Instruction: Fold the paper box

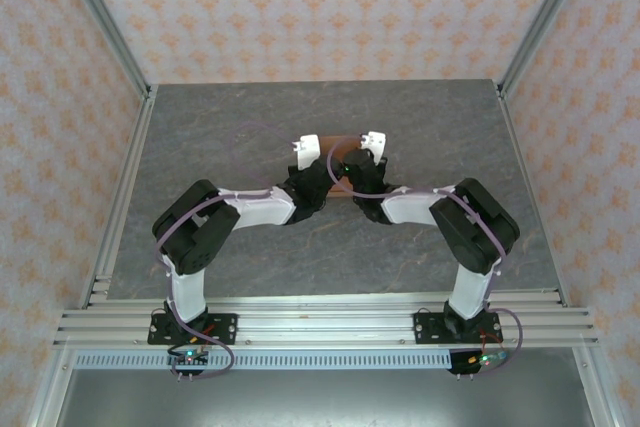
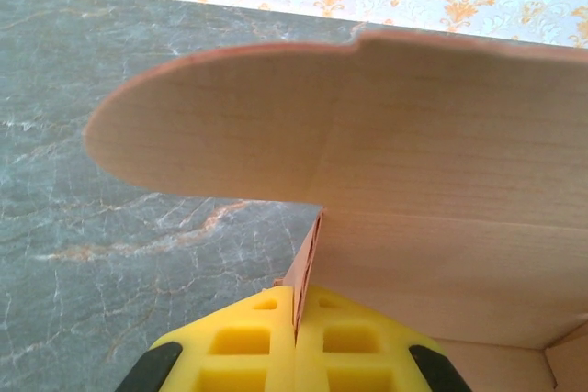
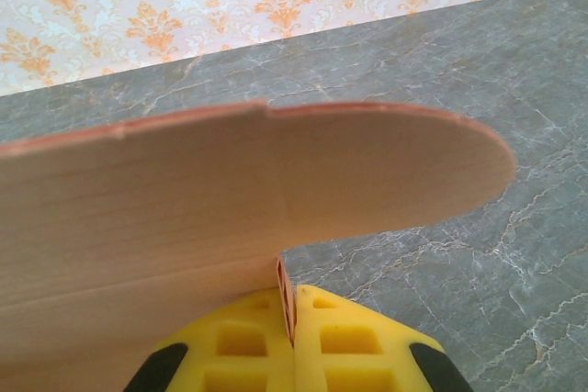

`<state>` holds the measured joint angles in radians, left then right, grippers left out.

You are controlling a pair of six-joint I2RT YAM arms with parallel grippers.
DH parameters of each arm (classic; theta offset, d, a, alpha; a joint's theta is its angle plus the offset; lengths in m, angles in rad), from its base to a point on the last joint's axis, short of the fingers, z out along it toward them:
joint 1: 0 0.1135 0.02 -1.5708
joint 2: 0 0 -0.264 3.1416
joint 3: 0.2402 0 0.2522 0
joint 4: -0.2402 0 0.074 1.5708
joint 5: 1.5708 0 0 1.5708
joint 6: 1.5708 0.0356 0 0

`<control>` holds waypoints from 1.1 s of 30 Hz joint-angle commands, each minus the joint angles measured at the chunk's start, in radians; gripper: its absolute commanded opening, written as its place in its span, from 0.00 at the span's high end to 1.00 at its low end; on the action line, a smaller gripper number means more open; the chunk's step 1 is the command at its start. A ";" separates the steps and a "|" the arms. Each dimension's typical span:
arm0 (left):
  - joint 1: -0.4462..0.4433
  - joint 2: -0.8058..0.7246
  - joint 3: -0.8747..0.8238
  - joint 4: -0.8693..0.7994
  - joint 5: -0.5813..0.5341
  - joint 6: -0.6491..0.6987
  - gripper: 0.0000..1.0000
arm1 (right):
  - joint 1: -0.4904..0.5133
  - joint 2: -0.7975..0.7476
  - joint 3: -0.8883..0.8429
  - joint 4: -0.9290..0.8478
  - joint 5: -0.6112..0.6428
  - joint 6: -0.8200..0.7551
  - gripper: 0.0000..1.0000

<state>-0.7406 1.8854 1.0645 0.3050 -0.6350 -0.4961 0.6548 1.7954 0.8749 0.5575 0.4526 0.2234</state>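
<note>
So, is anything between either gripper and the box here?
Nothing visible. The left gripper and right gripper are each shut on a thin edge of the box, the card pinched between their yellow pads.

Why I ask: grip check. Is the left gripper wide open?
No, the left gripper is closed, pinching a wall of the paper box.
</note>
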 commanded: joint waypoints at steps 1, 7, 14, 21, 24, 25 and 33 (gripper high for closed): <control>0.011 -0.018 -0.038 -0.028 -0.209 -0.058 1.00 | -0.026 -0.023 -0.050 0.023 0.094 0.003 1.00; -0.015 -0.016 -0.083 -0.045 -0.248 -0.095 1.00 | -0.021 -0.032 -0.110 0.082 0.094 0.006 1.00; -0.048 -0.008 -0.118 -0.017 -0.317 -0.104 1.00 | -0.008 -0.054 -0.181 0.141 0.070 -0.015 1.00; -0.054 0.000 -0.180 0.060 -0.343 -0.090 1.00 | 0.005 -0.051 -0.282 0.249 0.061 -0.040 1.00; -0.054 0.004 -0.194 0.078 -0.354 -0.081 1.00 | 0.012 -0.041 -0.311 0.298 0.059 -0.049 1.00; -0.055 0.004 -0.200 0.088 -0.355 -0.079 1.00 | 0.015 -0.035 -0.316 0.311 0.060 -0.051 1.00; -0.057 0.018 -0.226 0.165 -0.347 -0.044 1.00 | 0.034 0.031 -0.341 0.410 0.081 -0.077 1.00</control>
<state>-0.8326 1.8847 0.8875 0.5373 -0.8013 -0.5377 0.7097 1.7790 0.5819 1.0271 0.3958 0.1326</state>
